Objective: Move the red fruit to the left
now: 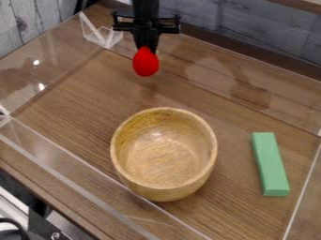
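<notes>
The red fruit (145,62) is small, matte and rounded, and it hangs just above the wooden table near the back, left of centre. My gripper (145,47) comes down from the top edge and is shut on the fruit's top, with the black fingers pinched together over it. The fruit's green top is hidden by the fingers.
A wooden bowl (164,153) stands at the front centre. A green rectangular block (268,163) lies to its right. Clear acrylic walls (51,52) fence the wooden table (75,112) on the left, front and right.
</notes>
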You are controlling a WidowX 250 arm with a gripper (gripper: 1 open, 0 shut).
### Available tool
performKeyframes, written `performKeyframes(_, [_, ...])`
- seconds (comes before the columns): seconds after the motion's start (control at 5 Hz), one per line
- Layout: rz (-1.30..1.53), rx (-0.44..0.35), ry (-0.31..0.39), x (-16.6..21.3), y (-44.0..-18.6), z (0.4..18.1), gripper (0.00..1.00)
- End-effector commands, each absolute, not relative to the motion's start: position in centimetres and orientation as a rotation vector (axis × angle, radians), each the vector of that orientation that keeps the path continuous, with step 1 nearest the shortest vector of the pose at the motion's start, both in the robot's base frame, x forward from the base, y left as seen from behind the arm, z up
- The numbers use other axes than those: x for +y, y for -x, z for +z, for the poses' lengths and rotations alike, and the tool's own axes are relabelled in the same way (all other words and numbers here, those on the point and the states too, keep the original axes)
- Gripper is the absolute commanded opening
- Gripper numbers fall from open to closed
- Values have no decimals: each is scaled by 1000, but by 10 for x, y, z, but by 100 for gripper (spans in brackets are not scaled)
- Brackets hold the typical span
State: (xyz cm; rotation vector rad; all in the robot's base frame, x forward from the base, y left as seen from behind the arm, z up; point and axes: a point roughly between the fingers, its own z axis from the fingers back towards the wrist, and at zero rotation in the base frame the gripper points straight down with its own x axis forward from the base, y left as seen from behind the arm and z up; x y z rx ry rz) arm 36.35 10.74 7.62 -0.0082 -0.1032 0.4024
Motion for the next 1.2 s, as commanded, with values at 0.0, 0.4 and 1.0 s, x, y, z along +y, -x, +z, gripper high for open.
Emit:
performKeyframes(0.0, [426,-155,-12,116,-371,83,0])
performKeyframes(0.4, [558,-169,8,154,-344,106,0])
performKeyframes(1.0, [762,-187,0,191,-324,91,0])
